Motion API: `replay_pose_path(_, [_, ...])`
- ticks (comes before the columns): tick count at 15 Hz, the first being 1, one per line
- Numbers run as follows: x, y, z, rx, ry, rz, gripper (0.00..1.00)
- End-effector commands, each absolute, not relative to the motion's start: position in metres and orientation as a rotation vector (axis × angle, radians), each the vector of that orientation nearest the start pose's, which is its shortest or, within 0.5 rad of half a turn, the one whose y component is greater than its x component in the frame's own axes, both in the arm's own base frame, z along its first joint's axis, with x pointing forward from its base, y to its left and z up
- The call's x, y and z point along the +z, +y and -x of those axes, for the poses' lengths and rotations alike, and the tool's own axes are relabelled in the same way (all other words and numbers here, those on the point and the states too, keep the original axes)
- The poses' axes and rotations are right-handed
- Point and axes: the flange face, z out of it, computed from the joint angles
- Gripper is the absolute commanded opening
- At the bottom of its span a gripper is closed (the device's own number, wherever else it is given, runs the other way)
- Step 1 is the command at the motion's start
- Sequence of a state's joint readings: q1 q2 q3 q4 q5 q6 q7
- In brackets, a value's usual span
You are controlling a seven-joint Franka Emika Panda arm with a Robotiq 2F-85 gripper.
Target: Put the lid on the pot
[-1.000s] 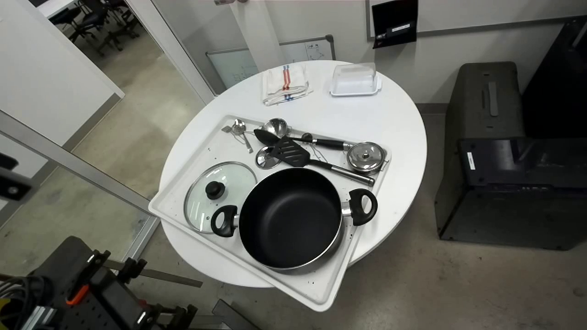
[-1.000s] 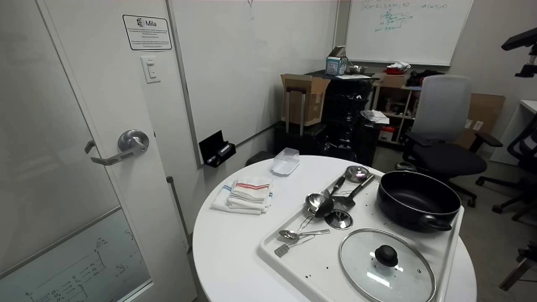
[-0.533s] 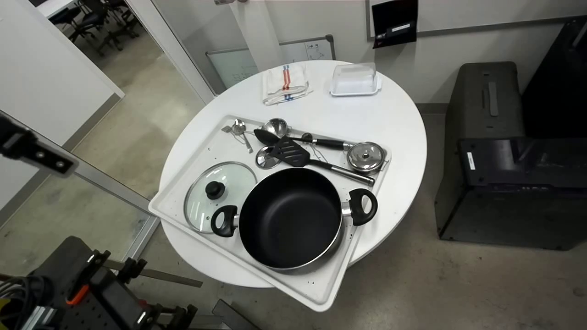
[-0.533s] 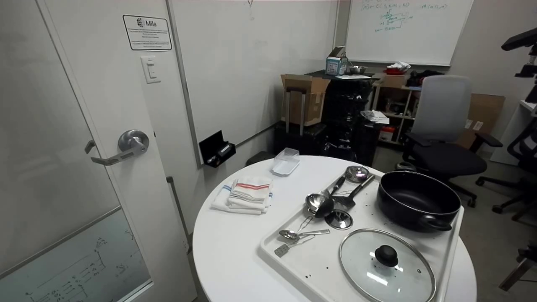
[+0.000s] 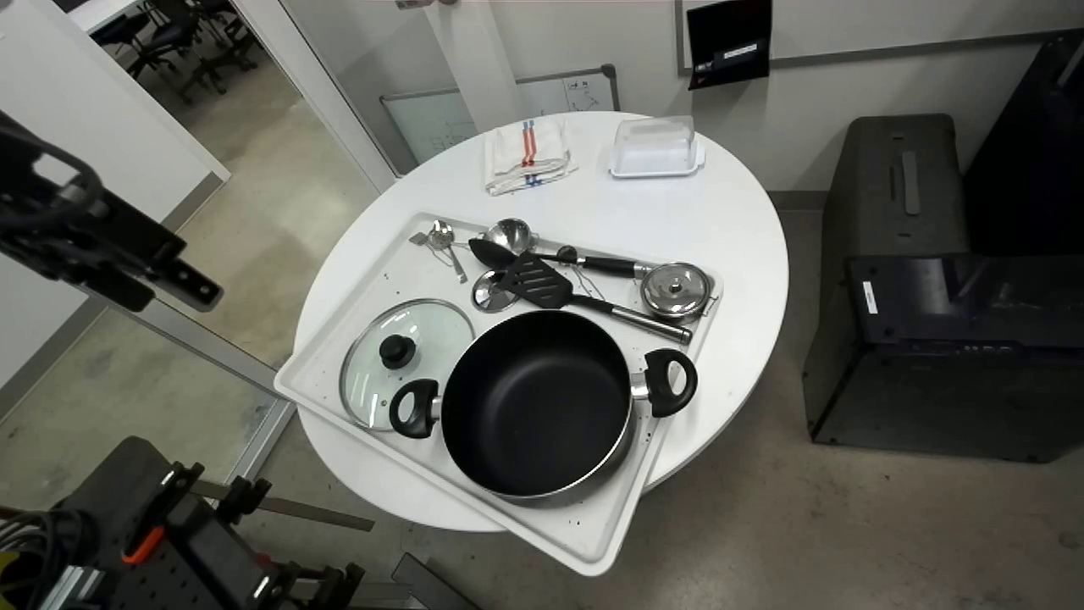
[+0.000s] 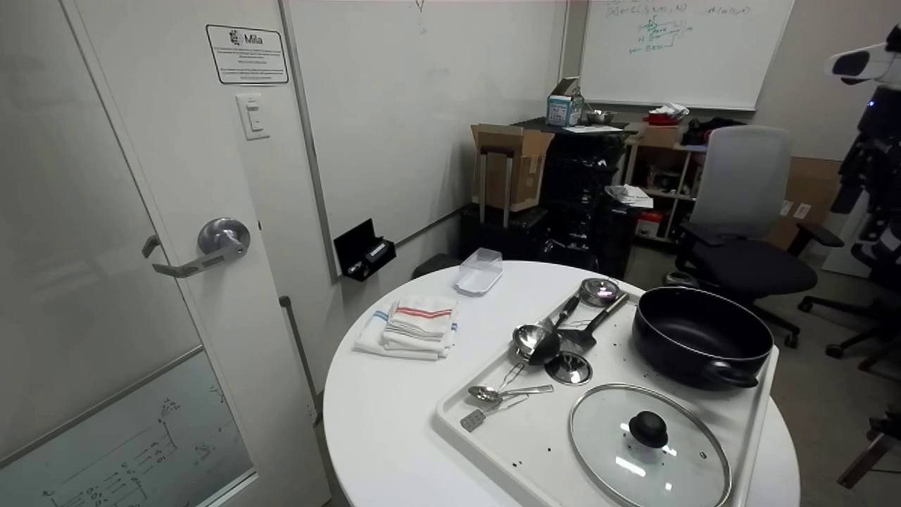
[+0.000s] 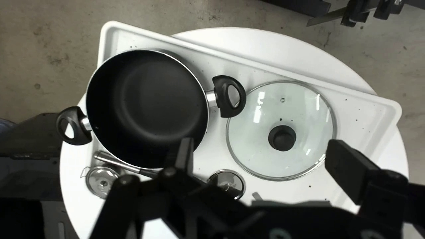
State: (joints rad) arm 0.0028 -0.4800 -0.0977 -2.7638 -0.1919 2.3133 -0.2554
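Observation:
The lid, clear glass with a thin metal rim and black knob, lies flat on the tray beside the pot in both exterior views (image 5: pixel 436 335) (image 6: pixel 605 451) and the wrist view (image 7: pixel 254 149). The wide black pot (image 5: pixel 542 407) stands uncovered on the tray, also in the other views (image 6: pixel 697 334) (image 7: pixel 149 99). One pot handle overhangs the lid's edge. My gripper (image 7: pixel 260 144) is open and empty, its fingers wide apart, with the lid's knob between them in the wrist view. In an exterior view the gripper (image 5: pixel 169 292) is in the air left of the table, apart from the lid.
The white tray (image 5: pixel 584 534) sits on a round white table (image 5: pixel 737 220). A black spatula (image 5: pixel 542 284), a ladle (image 5: pixel 491 252), small spoons (image 5: pixel 440 235) and a small silver pot (image 5: pixel 675 291) lie behind the pot. A folded towel (image 5: pixel 529 157) and clear-lidded dish (image 5: pixel 655 148) are at the back.
My gripper has come in from the left edge of an exterior view, moving right towards the table. The arm now shows at the right edge of an exterior view. Lid and pot have not moved.

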Motion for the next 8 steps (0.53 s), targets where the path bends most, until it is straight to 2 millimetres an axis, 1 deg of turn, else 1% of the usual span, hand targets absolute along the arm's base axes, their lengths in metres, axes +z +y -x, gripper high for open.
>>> replay_pose_path(1, [0.33, -0.021, -0.382, -0.021, -0.587, 3.164, 1.0])
replay_pose_path(5, [0.292, 0.001, -0.396, -0.018, -0.672, 3.153, 1.0])
replay_pose_path(8, [0.262, 0.022, -0.404, 0.008, -0.759, 3.141, 1.0])
